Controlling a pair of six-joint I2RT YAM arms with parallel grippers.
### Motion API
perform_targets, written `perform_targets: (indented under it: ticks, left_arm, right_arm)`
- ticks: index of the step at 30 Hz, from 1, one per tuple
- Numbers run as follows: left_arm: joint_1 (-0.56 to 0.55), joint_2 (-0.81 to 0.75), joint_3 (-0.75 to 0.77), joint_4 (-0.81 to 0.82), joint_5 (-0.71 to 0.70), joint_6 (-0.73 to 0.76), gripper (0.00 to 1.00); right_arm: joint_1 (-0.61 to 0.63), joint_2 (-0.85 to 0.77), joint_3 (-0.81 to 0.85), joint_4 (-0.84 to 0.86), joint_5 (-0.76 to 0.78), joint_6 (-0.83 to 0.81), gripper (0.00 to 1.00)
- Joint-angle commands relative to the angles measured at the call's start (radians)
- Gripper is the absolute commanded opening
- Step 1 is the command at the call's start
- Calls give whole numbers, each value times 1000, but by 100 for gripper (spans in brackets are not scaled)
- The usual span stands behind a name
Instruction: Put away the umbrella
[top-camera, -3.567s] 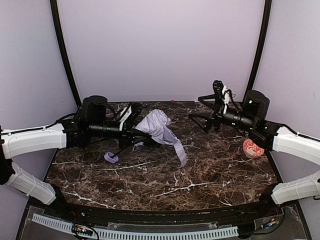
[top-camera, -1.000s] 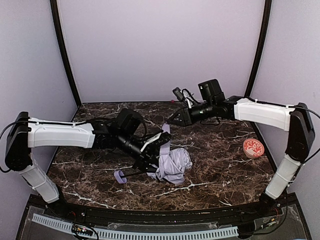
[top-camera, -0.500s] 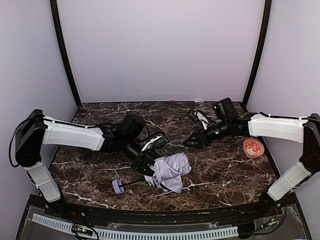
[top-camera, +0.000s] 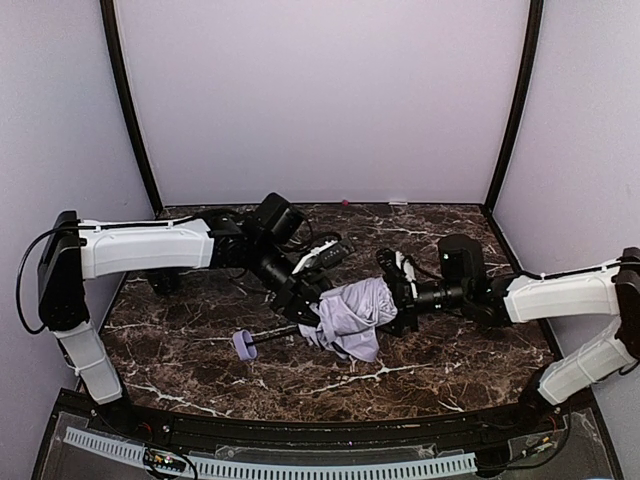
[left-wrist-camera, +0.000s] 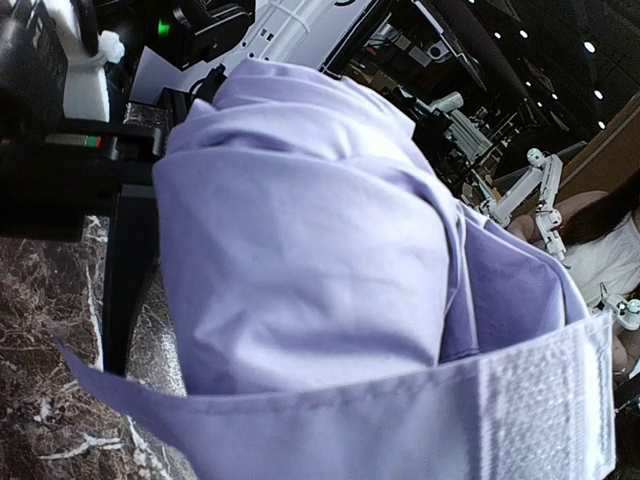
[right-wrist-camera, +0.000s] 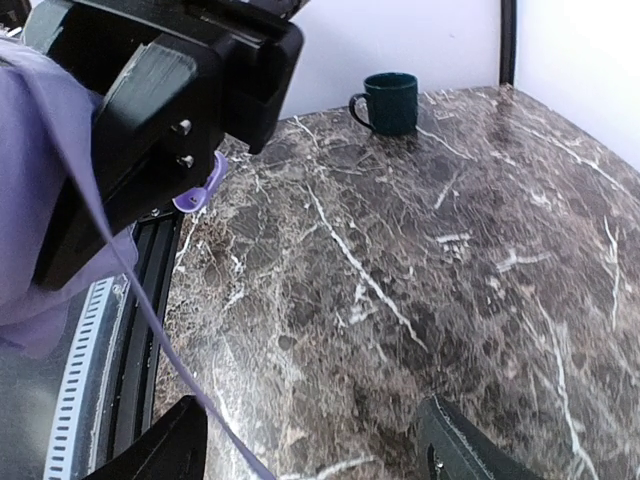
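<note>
Handle (top-camera: 244, 345) comes nearest, lower left of centre in the top view, with the thin black shaft (top-camera: 278, 335) running up and right from it over the marble table (top-camera: 440, 370). Next we reach the umbrella (top-camera: 352, 318) itself, its pale cloth bunched into a loose roll at the middle of the frame. The left gripper (top-camera: 308, 305) is at the roll's left end, and we judge it closed on the umbrella where shaft meets cloth. Its wrist view is largely filled with fabric and shows a black finger at the left. The right gripper (top-camera: 398, 300) meets the roll from the right with its fingers (right-wrist-camera: 165, 450) spread wide and nothing clamped.

We read this step as binding the roll. The strap (left-wrist-camera: 400, 420) crosses the bottom of the left wrist view, its fastening patch (left-wrist-camera: 540, 395) at the lower right. In the right wrist view its thin edge runs down just inside the left-hand finger. To do this well, we close the right fingers on the strap's free end, not on loose cloth. The left grip should hold firm so the roll cannot turn or unfurl. We draw the strap snug around the cloth and press the patch flat.
</note>
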Motion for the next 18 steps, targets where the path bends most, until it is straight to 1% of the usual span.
perform_targets:
  ticks: [1, 6, 10, 13, 16, 18]
  left_arm:
    - [2, 4, 82, -158, 2, 97, 0]
    - [3, 18, 130, -199, -11, 119, 0]
    - [8, 14, 133, -200, -18, 119, 0]
    - [28, -9, 123, -202, -48, 111, 0]
    - [61, -61, 78, -156, -78, 81, 0]
    - [65, -93, 51, -145, -148, 82, 0]
  right_arm:
    - [24, 77, 46, 182, -15, -16, 72]
    - [54, 131, 98, 139, -15, -16, 72]
    - [55, 140, 89, 157, -15, -16, 72]
    - [50, 122, 72, 110, -15, -16, 72]
    - [8, 118, 56, 96, -15, -16, 72]
    - [-32, 118, 42, 123, -15, -16, 72]
